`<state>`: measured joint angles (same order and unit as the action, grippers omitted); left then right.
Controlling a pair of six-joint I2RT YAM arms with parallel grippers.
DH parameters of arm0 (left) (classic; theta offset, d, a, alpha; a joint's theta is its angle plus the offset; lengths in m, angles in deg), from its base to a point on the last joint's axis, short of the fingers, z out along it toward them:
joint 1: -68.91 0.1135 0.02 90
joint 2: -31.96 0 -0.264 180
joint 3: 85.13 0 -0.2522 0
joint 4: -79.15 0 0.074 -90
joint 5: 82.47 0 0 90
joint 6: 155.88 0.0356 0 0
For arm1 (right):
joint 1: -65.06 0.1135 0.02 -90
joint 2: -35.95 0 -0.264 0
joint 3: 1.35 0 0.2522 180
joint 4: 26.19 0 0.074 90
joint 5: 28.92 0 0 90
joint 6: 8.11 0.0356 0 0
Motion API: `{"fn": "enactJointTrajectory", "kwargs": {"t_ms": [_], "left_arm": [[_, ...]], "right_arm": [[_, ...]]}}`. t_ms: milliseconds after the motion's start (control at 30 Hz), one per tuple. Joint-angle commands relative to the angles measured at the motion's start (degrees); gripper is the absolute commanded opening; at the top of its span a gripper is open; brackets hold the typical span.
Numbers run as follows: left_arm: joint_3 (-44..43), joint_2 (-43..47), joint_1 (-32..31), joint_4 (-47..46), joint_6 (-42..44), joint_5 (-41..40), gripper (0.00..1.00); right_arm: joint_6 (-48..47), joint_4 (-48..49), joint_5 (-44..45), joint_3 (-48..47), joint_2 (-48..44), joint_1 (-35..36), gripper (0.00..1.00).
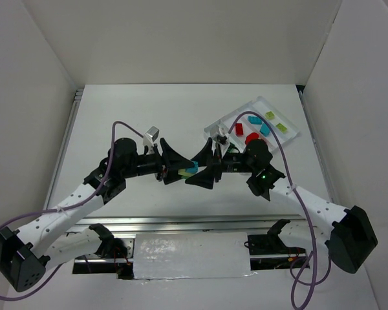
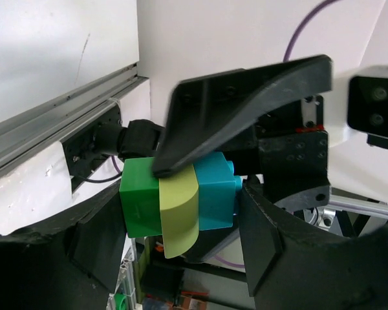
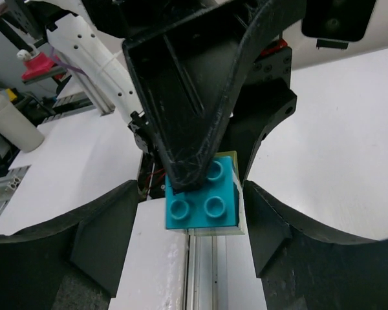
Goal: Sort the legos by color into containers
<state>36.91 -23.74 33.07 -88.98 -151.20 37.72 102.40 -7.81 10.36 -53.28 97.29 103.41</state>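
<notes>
A joined stack of legos (image 1: 189, 171), one green (image 2: 141, 197), one lime-yellow (image 2: 179, 213) and one cyan (image 2: 213, 197), hangs above the table's middle. My left gripper (image 2: 181, 219) is shut on its two ends, the green brick against one finger and the cyan studs against the other. My right gripper (image 3: 194, 213) straddles the cyan brick (image 3: 202, 197) from the other side, open, with a gap on its left. The white tray of containers (image 1: 279, 111) lies at the back right, holding red (image 1: 239, 128), cyan (image 1: 264, 129) and lime (image 1: 281, 127) bricks in separate compartments.
White walls close in the table on three sides. An aluminium rail (image 1: 181, 223) runs along the near edge between the arm bases. Purple cables (image 1: 126, 124) loop over both arms. The tray sits close behind my right arm's wrist.
</notes>
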Motion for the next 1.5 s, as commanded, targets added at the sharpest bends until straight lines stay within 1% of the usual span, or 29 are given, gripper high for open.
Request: {"fn": "enactJointTrajectory", "kwargs": {"t_ms": [0,67,100,167,200,233,267,300,333,367,400,433,467,500,533,567,633,700,733,800,900,933,967,1000,1033,1133,1200,1333,1467], "left_arm": [[-2.7,-0.8,-1.2,-6.1,0.9,2.1,0.00],[-3.2,-1.2,-1.8,-5.8,1.4,2.1,0.00],[-3.7,-1.3,-1.9,-5.5,1.6,1.7,0.00],[-3.9,-1.7,-2.2,-5.3,1.7,1.6,0.00],[-3.8,-1.9,-2.4,-6.3,1.6,1.9,0.00],[-3.8,-2.1,-2.4,-6.4,1.6,2.1,0.00],[-3.8,-2.2,-2.5,-6.5,2.1,2.1,0.00],[-4.2,-2.4,-2.6,-5.4,2.6,1.8,0.01],[-4.7,-2.3,-2.6,-4.3,3.3,0.8,0.08],[-5.0,-2.2,-2.6,-3.2,4.9,0.0,0.18],[-5.7,-1.5,-2.6,-1.6,5.8,-1.2,0.31],[-6.2,-0.8,-2.7,0.0,8.5,-4.8,0.60],[-8.5,0.4,-2.7,2.5,10.2,-7.1,0.74],[-9.8,0.9,-2.7,7.7,12.0,-9.4,0.99],[-11.1,1.6,-2.7,8.8,16.3,-13.5,1.00],[-12.7,2.7,-2.7,9.4,18.6,-15.0,1.00],[-13.3,3.8,-2.7,7.7,25.0,-16.5,0.99],[-12.8,5.2,-2.7,6.2,28.1,-16.5,1.00],[-12.1,5.8,-2.7,2.9,30.9,-15.8,0.99],[-9.9,7.4,-2.7,-0.8,33.5,-12.5,1.00],[-4.5,9.9,-2.7,-9.4,39.3,-5.9,1.00],[-1.5,10.8,-2.7,-14.1,40.2,-3.4,0.99],[-0.4,10.9,-2.7,-15.8,41.0,1.0,1.00],[0.6,10.9,-2.7,-17.3,41.9,3.3,0.99],[2.4,10.6,-2.7,-19.1,41.8,5.3,0.99],[4.6,10.1,-3.5,-25.1,39.7,9.2,0.98],[5.0,10.2,-4.4,-28.8,38.3,10.0,0.97],[4.0,9.8,-5.6,-28.5,38.6,8.7,0.96],[3.8,9.9,-6.5,-30.5,37.3,7.2,0.92]], "right_arm": [[-0.5,1.5,-2.2,-2.0,0.9,-0.1,0.73],[-0.8,2.0,-2.1,-2.0,0.8,-0.1,0.70],[-1.3,1.0,-2.1,-2.3,0.7,-0.1,0.58],[-1.8,0.0,-2.3,-3.1,0.7,-0.2,0.49],[-1.5,0.6,-2.4,-3.1,0.7,-0.2,0.29],[-1.0,1.4,-2.3,-3.0,0.6,-0.1,0.18],[-0.6,2.3,-1.9,-2.4,0.2,-0.1,0.00],[0.5,4.1,-1.7,-1.9,-0.2,-0.2,0.00],[1.0,4.9,-1.8,-1.3,-0.4,-0.1,0.00],[1.3,5.2,-1.6,-1.2,-0.9,-0.2,0.00],[1.6,4.6,-1.3,-1.3,-0.9,-0.2,0.00],[2.0,4.2,-1.5,-1.3,-1.0,-0.2,0.00],[3.6,4.4,-1.4,-1.2,-1.0,-0.2,0.00],[4.6,4.6,-1.3,-1.1,-0.9,-0.2,0.00],[6.1,4.9,-1.1,-0.8,-0.9,-0.4,0.00],[9.1,5.5,-0.6,-0.5,-1.0,-0.3,0.00],[12.4,5.7,2.5,0.6,-2.3,-0.3,0.00],[16.3,5.6,4.3,1.2,-3.3,-0.3,0.00],[17.3,5.1,4.8,1.2,-4.6,-0.4,0.00],[19.9,0.1,7.6,0.4,-6.1,-0.2,0.00],[24.4,-9.5,18.3,-2.9,-9.7,-0.5,0.00],[27.6,-11.7,19.7,-3.2,-10.4,-0.6,0.00],[29.4,-11.9,20.7,-3.4,-11.1,-0.6,0.00],[31.0,-11.6,21.4,-3.1,-12.4,-0.6,0.00],[33.9,-10.3,21.6,-2.9,-13.0,-0.6,0.00],[37.0,-7.5,22.9,-2.3,-14.8,0.1,0.00],[37.3,-6.3,24.1,-2.0,-15.9,0.6,0.00],[38.3,-4.2,21.9,-2.9,-14.9,1.1,0.00],[38.4,-2.5,22.5,-2.8,-12.7,3.7,0.00]]}}
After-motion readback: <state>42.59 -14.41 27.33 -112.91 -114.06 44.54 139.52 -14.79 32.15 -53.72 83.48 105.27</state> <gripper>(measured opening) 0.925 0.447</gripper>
